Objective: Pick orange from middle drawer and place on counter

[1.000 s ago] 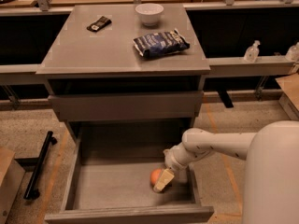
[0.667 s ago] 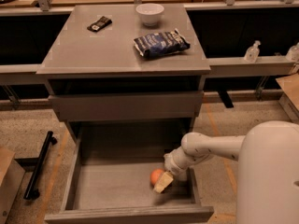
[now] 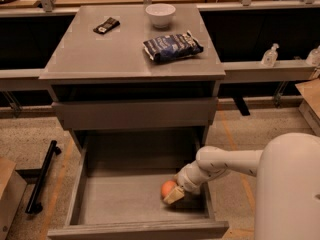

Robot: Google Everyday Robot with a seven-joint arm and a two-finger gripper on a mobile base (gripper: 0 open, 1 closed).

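The orange [image 3: 167, 187] lies on the floor of the pulled-out middle drawer [image 3: 125, 204], near its right front corner. My gripper [image 3: 173, 194] is down inside the drawer, right at the orange and touching its right side, with a tan fingertip [image 3: 174, 196] below it. My white arm [image 3: 225, 163] reaches in from the right. The counter [image 3: 120, 49] is the grey top of the cabinet, above the drawer.
On the counter stand a white bowl [image 3: 160, 14], a dark blue snack bag [image 3: 172, 46] and a small black packet [image 3: 106, 25]. A shut drawer front [image 3: 135, 113] sits above the open drawer. A black bar [image 3: 42, 176] lies on the floor at the left. Bottles [image 3: 270, 55] stand on the right shelf.
The gripper stays at the orange in the drawer with only a slight shift. My white body is still in view at the right.
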